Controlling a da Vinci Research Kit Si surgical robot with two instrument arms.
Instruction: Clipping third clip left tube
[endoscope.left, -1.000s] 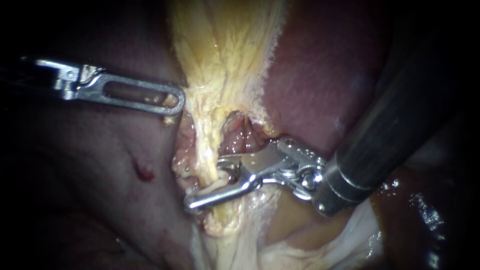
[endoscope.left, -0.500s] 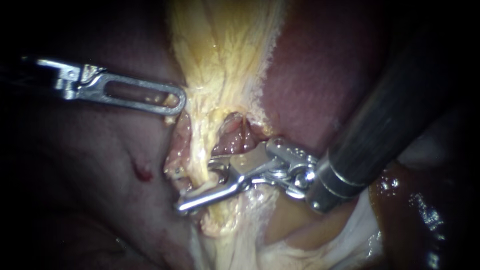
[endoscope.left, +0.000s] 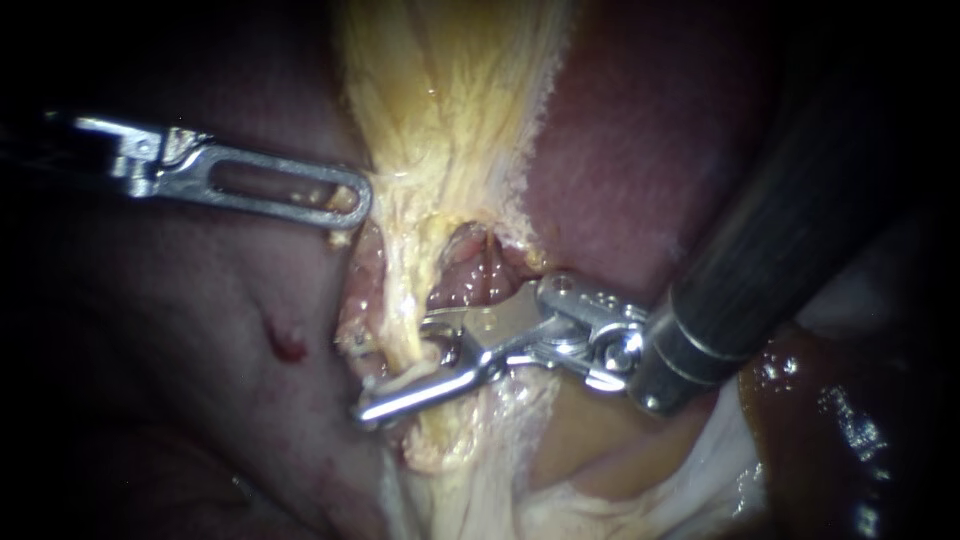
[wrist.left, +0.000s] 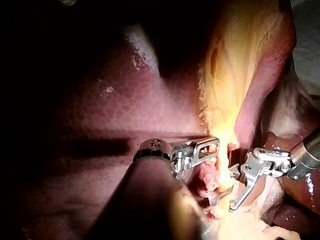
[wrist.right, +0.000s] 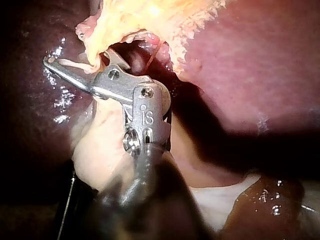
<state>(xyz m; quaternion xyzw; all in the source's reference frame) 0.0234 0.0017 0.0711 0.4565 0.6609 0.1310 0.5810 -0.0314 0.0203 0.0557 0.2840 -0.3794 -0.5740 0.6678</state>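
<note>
Astride stringy yellow tube (endoscope.left: 402, 300), right instrument (endoscope.left: 393, 368) spreads metal jaws.

The tube (endoscope.left: 408, 335) is covering the tip of one half of the right instrument's (endoscope.left: 740, 280) pincer (endoscope.left: 393, 368), so I'm not making out whether a clip is sitting in there. The left instrument's (endoscope.left: 250, 185) shaft is fading into darkness, and in its own wrist view it's blurring right up close.

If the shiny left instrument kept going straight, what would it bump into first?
The left instrument would likely meet the pale yellow stringy tissue band right ahead; depth is unclear.
</note>
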